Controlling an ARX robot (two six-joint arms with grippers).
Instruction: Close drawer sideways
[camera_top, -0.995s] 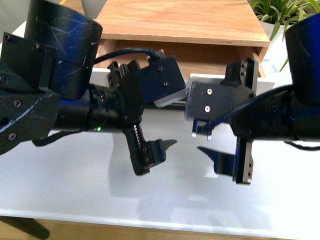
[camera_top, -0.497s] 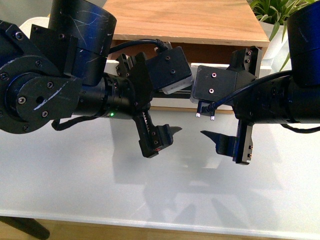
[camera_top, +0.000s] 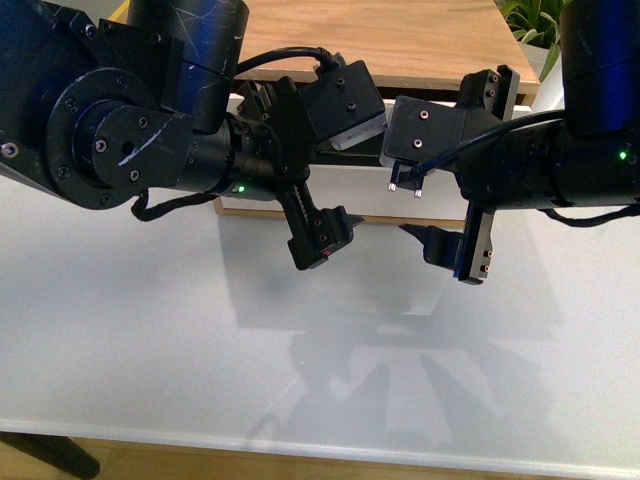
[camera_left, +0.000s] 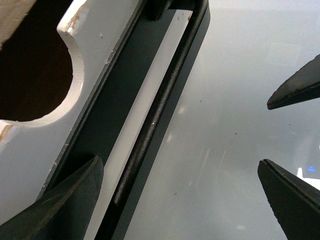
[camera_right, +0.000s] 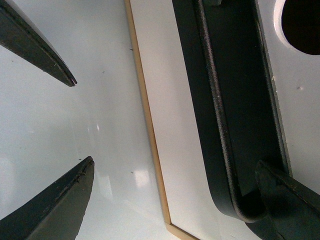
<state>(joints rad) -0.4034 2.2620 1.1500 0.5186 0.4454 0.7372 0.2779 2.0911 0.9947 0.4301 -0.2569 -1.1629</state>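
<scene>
The drawer (camera_top: 350, 195) shows as a white strip between my two arms, under the wooden cabinet top (camera_top: 420, 40). Its front panel (camera_left: 95, 50) has a half-round notch (camera_left: 35, 75) and a long black bar handle (camera_left: 155, 115). My left gripper (camera_top: 300, 165) is open. In the left wrist view one of its fingers (camera_left: 70, 205) lies over the panel beside the bar. My right gripper (camera_top: 455, 160) is open too, with one of its fingers (camera_right: 285, 200) at the rounded end of the handle (camera_right: 215, 100). Whether either finger touches the drawer does not show.
The cabinet stands on a glossy white table (camera_top: 300, 340). Below the handle is a plain white panel (camera_right: 170, 90) with a thin wood edge. A green plant (camera_top: 530, 20) stands at the back right. The two grippers' lower fingers sit close together, tips facing.
Both arms have moved away from me toward the cabinet, pushing the drawer in. The open wooden inside of the drawer is now hidden under the cabinet top.
</scene>
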